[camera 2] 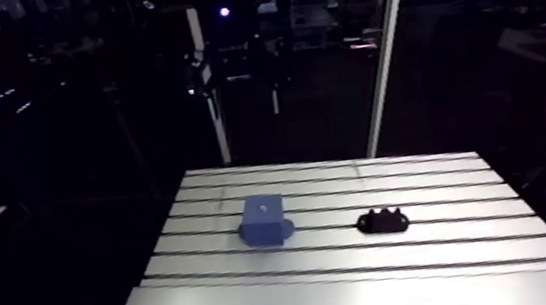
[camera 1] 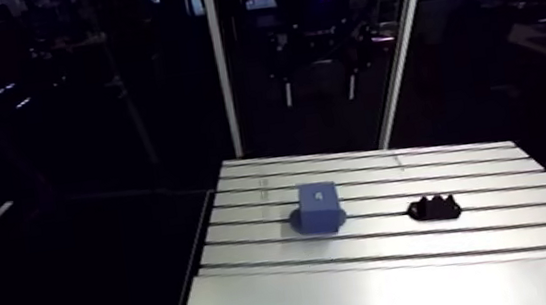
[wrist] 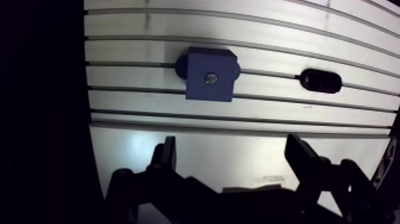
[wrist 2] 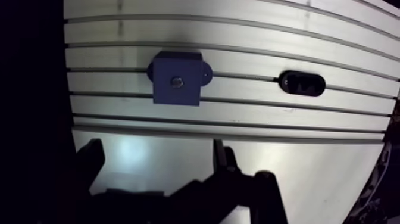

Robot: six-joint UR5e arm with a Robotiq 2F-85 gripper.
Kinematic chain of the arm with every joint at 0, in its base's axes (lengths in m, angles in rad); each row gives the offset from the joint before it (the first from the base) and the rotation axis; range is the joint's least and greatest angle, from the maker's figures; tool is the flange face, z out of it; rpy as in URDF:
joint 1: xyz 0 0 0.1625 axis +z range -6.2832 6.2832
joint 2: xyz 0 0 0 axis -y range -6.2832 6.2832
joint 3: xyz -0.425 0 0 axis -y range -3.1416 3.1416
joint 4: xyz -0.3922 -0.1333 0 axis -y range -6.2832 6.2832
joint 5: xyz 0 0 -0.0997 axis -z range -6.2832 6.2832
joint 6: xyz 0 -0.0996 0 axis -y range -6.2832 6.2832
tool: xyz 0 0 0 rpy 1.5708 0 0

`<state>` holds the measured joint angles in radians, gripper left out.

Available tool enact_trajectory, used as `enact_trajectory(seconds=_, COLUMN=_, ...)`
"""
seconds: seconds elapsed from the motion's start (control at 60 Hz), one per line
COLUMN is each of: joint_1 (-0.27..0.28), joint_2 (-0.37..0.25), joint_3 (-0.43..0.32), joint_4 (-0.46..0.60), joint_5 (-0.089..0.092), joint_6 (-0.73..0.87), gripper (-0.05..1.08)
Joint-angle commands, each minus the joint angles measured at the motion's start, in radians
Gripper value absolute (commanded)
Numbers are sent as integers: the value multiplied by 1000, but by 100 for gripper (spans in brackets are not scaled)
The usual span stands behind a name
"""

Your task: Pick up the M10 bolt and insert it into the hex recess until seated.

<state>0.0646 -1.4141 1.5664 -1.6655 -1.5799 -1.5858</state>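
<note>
Spread apart with nothing held between them, the two dark fingers (wrist: pixel 165 156) of the Robotiq gripper (wrist: pixel 231 143) are pictured in the wrist view over the smooth, unslotted strip of the slotted aluminium table (camera 1: pixel 376 292). A blue block (wrist: pixel 208 74) is seen ahead of the gripper, roughly in line with the gap between the fingers and well clear of both fingertips. The block is set upright on the slotted part of the table, with a rounded base flange showing at two opposite sides.

A small grey metallic spot (wrist: pixel 209 77) is shown at the centre of the block's top face. Whether this is the head of the M10 bolt sitting in the hex recess or the bare recess itself cannot be told, and the bolt cannot be made out with certainty elsewhere on the table.

A small black piece (wrist: pixel 321 81), elongated and rounded at the ends, is seen lying flat to one side of the block, apart from it and on the same run of slots. In the arm view its upper edge appears bumpy, and it is shown lower than the block.
</note>
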Motion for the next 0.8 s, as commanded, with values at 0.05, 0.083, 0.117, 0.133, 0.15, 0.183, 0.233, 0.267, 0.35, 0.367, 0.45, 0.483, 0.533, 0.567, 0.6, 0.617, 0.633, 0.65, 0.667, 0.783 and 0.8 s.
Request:
enact_trajectory(seconds=0.05, joint_1=0, joint_2=-27, joint_3=-107, joint_4=99, joint_5=-1, joint_6=-1, gripper=0)
enact_trajectory(seconds=0.083, joint_1=0, joint_2=-28, joint_3=-113, joint_4=106, joint_5=-1, joint_6=-1, gripper=0)
enact_trajectory(seconds=0.117, joint_1=-1, joint_2=-34, joint_3=-122, joint_4=123, joint_5=-4, joint_6=-1, gripper=0)
enact_trajectory(seconds=0.133, joint_1=-1, joint_2=-34, joint_3=-122, joint_4=123, joint_5=-4, joint_6=-1, gripper=0)
enact_trajectory(seconds=0.15, joint_1=-2, joint_2=-41, joint_3=-121, joint_4=130, joint_5=-4, joint_6=-1, gripper=0)
enact_trajectory(seconds=0.183, joint_1=0, joint_2=-54, joint_3=-117, joint_4=131, joint_5=-5, joint_6=-1, gripper=0)
enact_trajectory(seconds=0.233, joint_1=0, joint_2=-68, joint_3=-111, joint_4=131, joint_5=-7, joint_6=-2, gripper=0)
enact_trajectory(seconds=0.267, joint_1=0, joint_2=-79, joint_3=-106, joint_4=132, joint_5=-4, joint_6=-5, gripper=0)
enact_trajectory(seconds=0.35, joint_1=0, joint_2=-114, joint_3=-88, joint_4=132, joint_5=-4, joint_6=-7, gripper=0)
enact_trajectory(seconds=0.367, joint_1=0, joint_2=-114, joint_3=-88, joint_4=132, joint_5=-4, joint_6=-7, gripper=0)
enact_trajectory(seconds=0.45, joint_1=0, joint_2=-135, joint_3=-85, joint_4=137, joint_5=-2, joint_6=-7, gripper=0)
enact_trajectory(seconds=0.483, joint_1=-1, joint_2=-137, joint_3=-87, joint_4=141, joint_5=-2, joint_6=-7, gripper=0)
enact_trajectory(seconds=0.533, joint_1=-3, joint_2=-140, joint_3=-94, joint_4=150, joint_5=-2, joint_6=-9, gripper=0)
enact_trajectory(seconds=0.567, joint_1=-6, joint_2=-140, joint_3=-97, joint_4=153, joint_5=-2, joint_6=-9, gripper=0)
enact_trajectory(seconds=0.6, joint_1=-8, joint_2=-141, joint_3=-100, joint_4=156, joint_5=-1, joint_6=-9, gripper=0)
enact_trajectory(seconds=0.617, joint_1=-8, joint_2=-141, joint_3=-100, joint_4=156, joint_5=-1, joint_6=-9, gripper=0)
enact_trajectory(seconds=0.633, joint_1=-8, joint_2=-141, joint_3=-102, joint_4=158, joint_5=-1, joint_6=-9, gripper=0)
enact_trajectory(seconds=0.65, joint_1=-8, joint_2=-141, joint_3=-102, joint_4=158, joint_5=-1, joint_6=-9, gripper=0)
enact_trajectory(seconds=0.667, joint_1=-9, joint_2=-139, joint_3=-102, joint_4=158, joint_5=-1, joint_6=-9, gripper=0)
enact_trajectory(seconds=0.783, joint_1=-9, joint_2=-135, joint_3=-99, joint_4=158, joint_5=-1, joint_6=-9, gripper=0)
enact_trajectory(seconds=0.8, joint_1=-9, joint_2=-135, joint_3=-99, joint_4=158, joint_5=-1, joint_6=-9, gripper=0)
